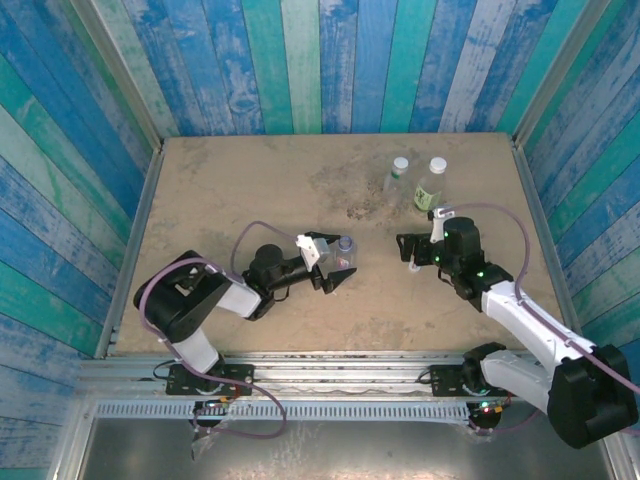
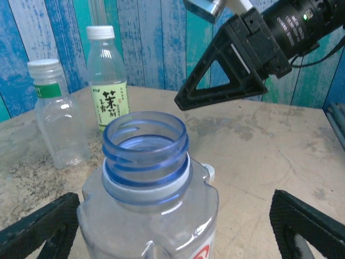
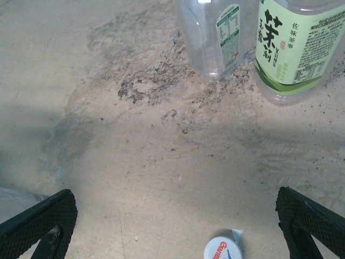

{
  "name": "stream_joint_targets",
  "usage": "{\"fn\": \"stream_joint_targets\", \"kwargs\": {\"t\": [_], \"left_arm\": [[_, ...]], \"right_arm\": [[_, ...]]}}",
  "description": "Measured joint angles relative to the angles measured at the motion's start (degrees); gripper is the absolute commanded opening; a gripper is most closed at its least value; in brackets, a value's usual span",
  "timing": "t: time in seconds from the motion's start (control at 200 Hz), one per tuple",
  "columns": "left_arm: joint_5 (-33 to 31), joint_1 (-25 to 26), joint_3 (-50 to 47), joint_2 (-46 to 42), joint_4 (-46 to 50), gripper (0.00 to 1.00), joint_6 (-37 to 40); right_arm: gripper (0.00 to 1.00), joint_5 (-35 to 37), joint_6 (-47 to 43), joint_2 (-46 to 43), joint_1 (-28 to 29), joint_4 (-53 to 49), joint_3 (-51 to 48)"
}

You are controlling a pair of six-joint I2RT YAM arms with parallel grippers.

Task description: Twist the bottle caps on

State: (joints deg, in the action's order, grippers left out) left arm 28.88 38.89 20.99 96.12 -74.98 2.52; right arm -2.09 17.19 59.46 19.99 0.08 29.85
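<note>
Bottle cap [image 3: 222,250] on table [image 3: 108,135] under right gripper [image 3: 174,192], jaws spread: drop straight, pinch rim level, carry left to uncapped bottle [image 2: 145,145] between parted jaws of left gripper [image 2: 173,195].

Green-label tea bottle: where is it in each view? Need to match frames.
Top external: green-label bottle, back right of table, upright, capped.
Left wrist: green-label bottle, upper left, upright, capped.
Right wrist: green-label bottle, top right corner, top cropped.
Shared landmark: clear bottle standing just left of it in all three.
</note>
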Motion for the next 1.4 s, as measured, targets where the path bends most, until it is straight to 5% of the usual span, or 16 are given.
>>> {"fn": "stream_joint_targets", "kwargs": {"t": [0.586,1.057,1.402], "left_arm": [[-0.68,0.00,1.99,5.64,-2.95,0.60,2.60],[0.33,0.00,2.73,5.73,-1.95,0.60,3.13],[1.01,0.00,3.67,5.73,-0.17,0.61,2.97]], "right_arm": [[0.98,0.48,0.81,1.01,0.02,0.20,-0.63],[0.84,6.45,0.81,13.05,0.85,-9.64,6.32],[0.63,9.20,0.76,20.24,3.56,-14.38,9.38]]}}
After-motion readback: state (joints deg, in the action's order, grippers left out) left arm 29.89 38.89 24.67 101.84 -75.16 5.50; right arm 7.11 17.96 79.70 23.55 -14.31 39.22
